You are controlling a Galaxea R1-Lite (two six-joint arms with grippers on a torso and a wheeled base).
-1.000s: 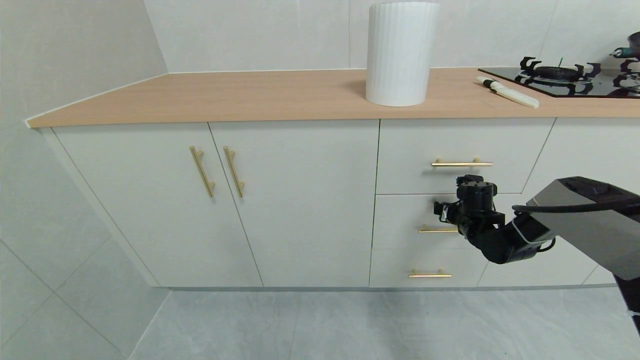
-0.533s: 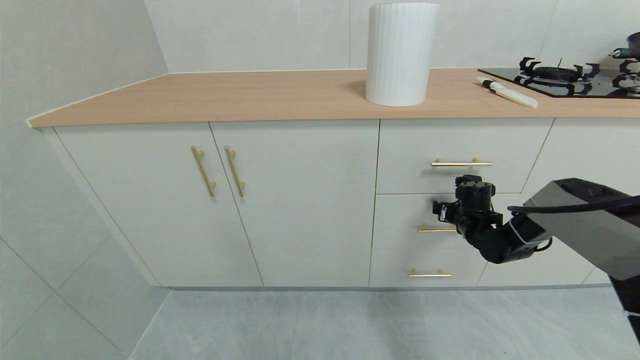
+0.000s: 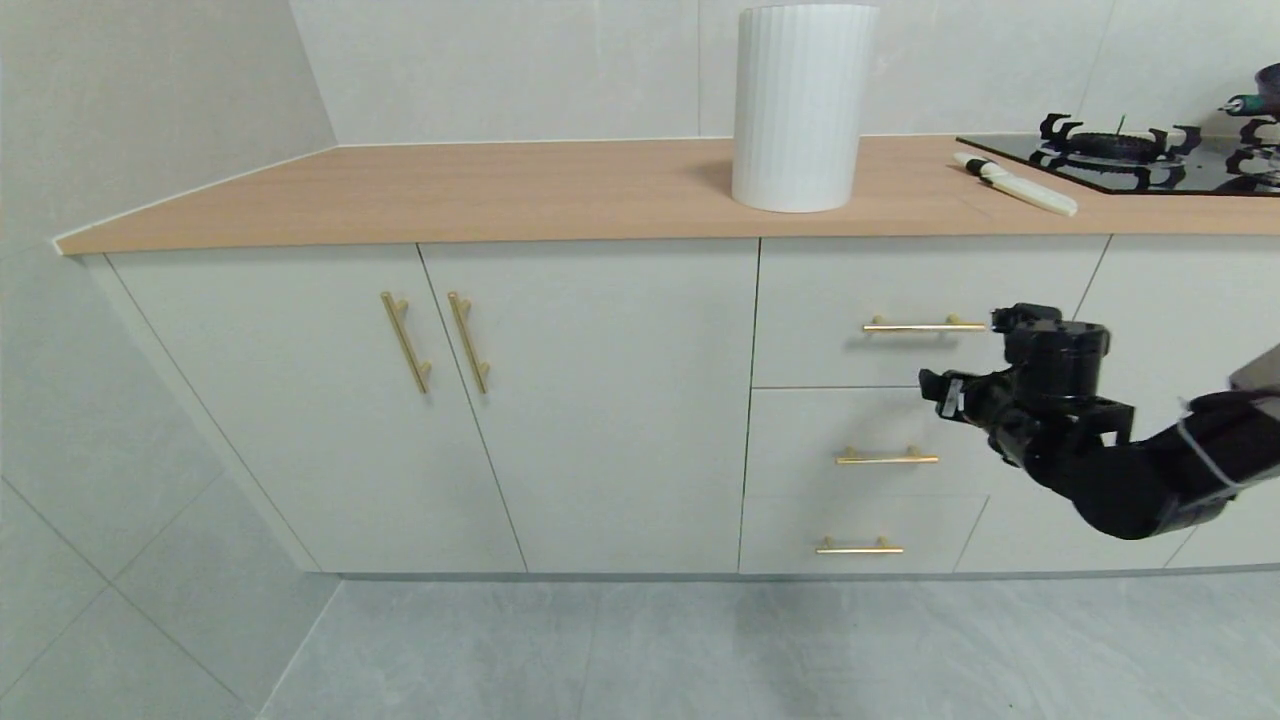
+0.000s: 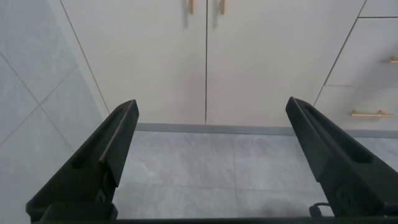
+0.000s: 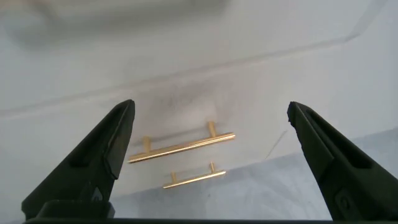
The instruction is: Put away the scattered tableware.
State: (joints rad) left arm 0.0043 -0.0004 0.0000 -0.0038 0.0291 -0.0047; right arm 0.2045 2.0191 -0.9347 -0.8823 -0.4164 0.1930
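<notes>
Black right pincer (image 5: 209,109), parted, faces slim, seemingly brass handle (image 5: 181,148).

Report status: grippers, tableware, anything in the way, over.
Left gripper open, low over floor. Right gripper open, facing shut drawers, between top handle and middle handle. Knife lies on countertop beside stove, untouched. White canister stands apart from it.

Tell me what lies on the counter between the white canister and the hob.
A white utensil lies on the countertop between the canister and the hob, seen in the head view.
</notes>
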